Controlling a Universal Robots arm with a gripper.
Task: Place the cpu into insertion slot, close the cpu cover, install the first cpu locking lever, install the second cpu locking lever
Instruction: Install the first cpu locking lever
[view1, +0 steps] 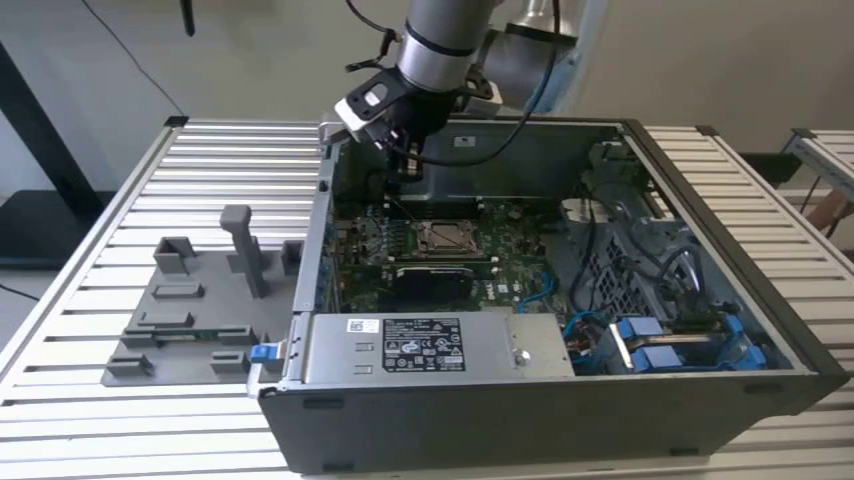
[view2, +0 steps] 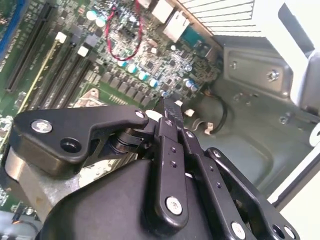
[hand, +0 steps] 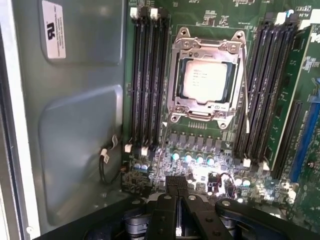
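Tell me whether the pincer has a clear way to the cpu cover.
Probably yes: the pincer hangs inside the open case, and in the first wrist view nothing stands between it and the cpu cover.

wall: plain beige, beyond the jaws
table: white slatted metal, below the jaws
second table: same slats, well apart
light: even

My arm reads as a silver-grey tube with a black band just above the pincer. In the second wrist view, its matte black linkage bars carry silver screw heads. A black cable loops beside the pincer.
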